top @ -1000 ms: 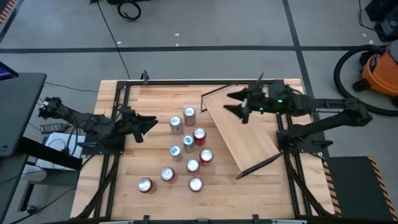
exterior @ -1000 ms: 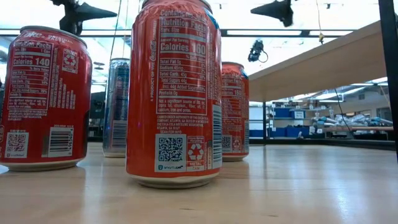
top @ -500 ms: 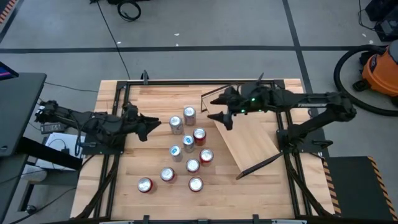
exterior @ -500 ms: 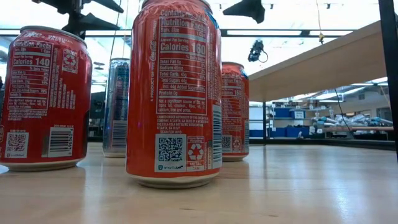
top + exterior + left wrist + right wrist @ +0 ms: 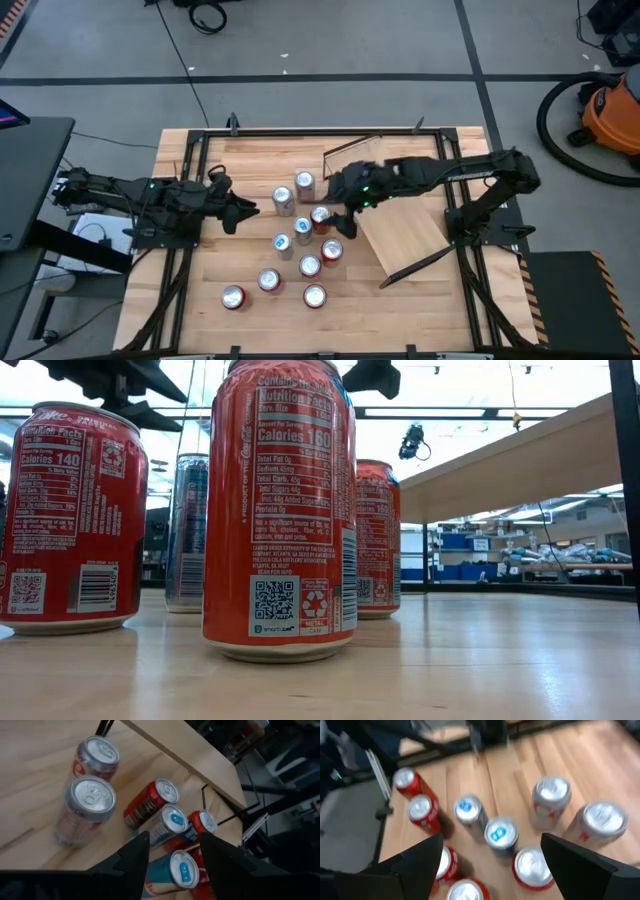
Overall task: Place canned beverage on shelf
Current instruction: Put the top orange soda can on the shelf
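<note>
Several red, silver and blue cans stand upright on the tabletop in a cluster. The shelf, a sloped light wood board on thin black supports, stands to their right. It also shows in the low view. My right gripper is open wide and empty. It hovers over the cluster's far right part, by the shelf's left edge, and looks down on the can tops. My left gripper is open and empty at the cluster's left, pointing at the cans.
A black frame runs along the table's far edge and down both sides. In the low view a red can stands close in front, with another red can to its left. An orange vacuum stands on the floor at the right.
My right gripper has travelled from over the shelf's far end toward the table's left, and a little toward the near edge. It now hangs over the cans, still open. My left gripper has edged toward the cans. The cans and the shelf have stayed put.
</note>
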